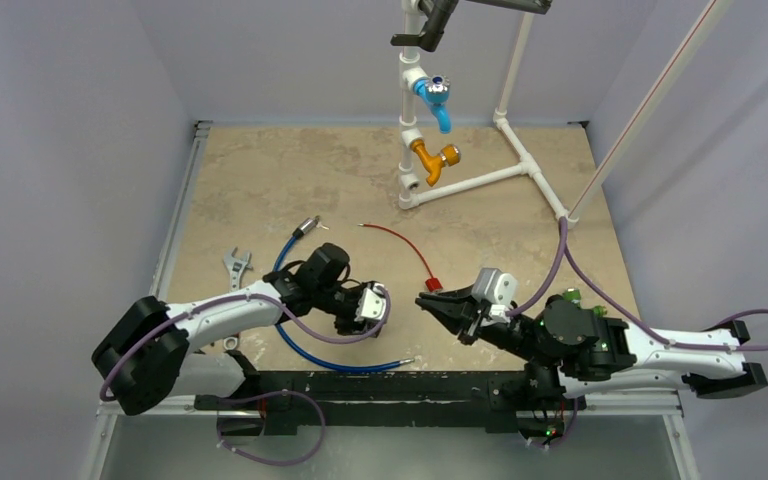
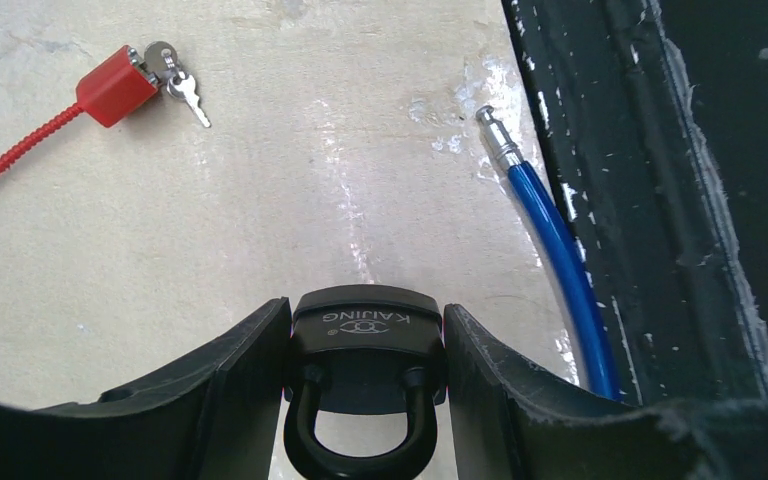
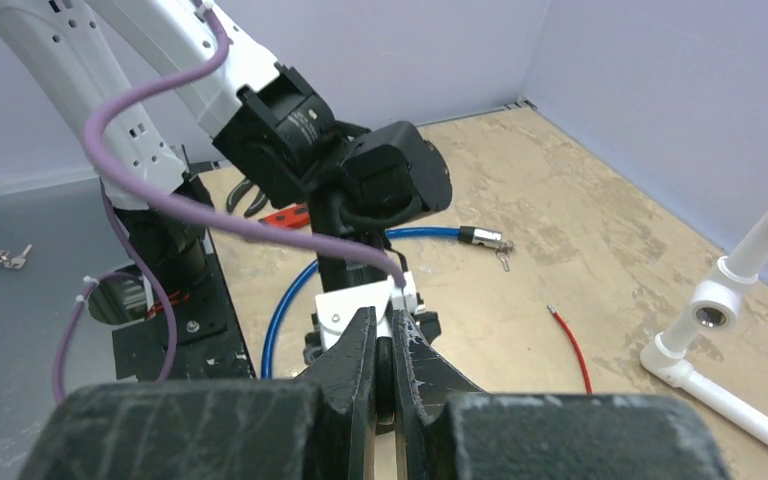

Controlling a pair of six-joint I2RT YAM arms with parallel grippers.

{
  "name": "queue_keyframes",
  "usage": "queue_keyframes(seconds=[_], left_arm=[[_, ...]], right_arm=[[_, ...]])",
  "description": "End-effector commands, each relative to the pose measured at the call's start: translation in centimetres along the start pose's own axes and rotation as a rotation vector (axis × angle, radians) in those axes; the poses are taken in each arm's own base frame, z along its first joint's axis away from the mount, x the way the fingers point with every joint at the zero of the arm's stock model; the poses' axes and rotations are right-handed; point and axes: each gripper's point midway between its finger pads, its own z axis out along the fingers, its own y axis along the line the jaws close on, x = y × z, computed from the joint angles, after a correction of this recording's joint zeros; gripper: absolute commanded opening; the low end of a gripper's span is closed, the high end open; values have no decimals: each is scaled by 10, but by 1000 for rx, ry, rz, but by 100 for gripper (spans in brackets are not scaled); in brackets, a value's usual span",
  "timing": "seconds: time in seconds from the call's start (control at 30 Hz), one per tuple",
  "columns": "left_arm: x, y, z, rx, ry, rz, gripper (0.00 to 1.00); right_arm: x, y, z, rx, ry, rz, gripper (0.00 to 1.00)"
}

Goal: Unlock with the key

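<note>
Left wrist: left gripper jaws pinch black padlock; right gripper jaws pressed together; key on table.

Padlock sits in left pincer, key beyond it

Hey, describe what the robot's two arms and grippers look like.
The left arm and right arm share white links and bulky black joints, with a purple cable looping off each. The left gripper and right gripper are black, each with two tapered, scuffed fingers and a white block behind them.
</note>
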Motion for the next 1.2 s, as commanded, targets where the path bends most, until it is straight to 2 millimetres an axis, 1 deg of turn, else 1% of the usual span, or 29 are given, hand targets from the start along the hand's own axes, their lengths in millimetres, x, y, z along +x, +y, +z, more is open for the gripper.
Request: queue_keyframes(seconds=[0.0,0.1,0.23,0.27,0.33,0.4,0.47,0.5,0.57,0.63,0.7,0.73,0.77,0.8,0.83,0.87,0.9,1.0,1.1,1.17], left_arm=[[-22,21,14,-58,-91,230,0],[-8,16,19,-33,-53,249,0],[14,8,18,-11,25,223,0],[19,6,17,-13,39,218,3],[26,-4,17,11,35,248,13],[31,-15,17,43,19,259,15],[35,-21,17,50,11,247,17],[35,-21,17,38,7,222,18],[25,-11,16,-23,-25,199,18],[13,-1,12,-72,-65,128,18],[0,5,6,-87,-118,34,21],[-6,7,2,-90,-147,-8,27],[-9,7,0,-88,-167,-51,41],[-9,5,-2,-83,-178,-74,62],[-9,3,-3,-78,-180,-89,80],[-6,0,-4,-73,-176,-106,86],[-4,-1,-5,-71,-173,-107,90],[-1,2,-10,-103,-170,-119,92],[-7,9,-14,-131,-168,-137,98],[-12,13,-18,-141,-157,-158,100]], right_arm=[[-14,-9,-4,33,-41,10,0],[-14,-11,-7,36,-41,8,0],[-15,-14,-11,43,-49,9,0],[-15,-14,-11,43,-49,9,0],[-13,-14,-11,43,-48,5,0],[-13,-14,-10,42,-46,2,0],[-12,-13,-9,41,-41,-3,0],[-11,-13,-8,41,-36,-4,0],[-10,-12,-8,39,-27,-1,0],[-8,-12,-9,38,-23,3,0],[-6,-11,-9,31,-24,5,0],[-4,-11,-9,34,-24,2,0],[-3,-12,-9,40,-26,0,0],[-2,-12,-8,40,-26,-3,0],[-1,-12,-8,41,-25,-6,0],[0,-12,-8,45,-23,-11,0],[0,-13,-7,49,-22,-15,0],[1,-15,-7,60,-16,-24,0],[3,-17,-7,72,-13,-29,0],[4,-17,-6,76,-13,-31,0]])
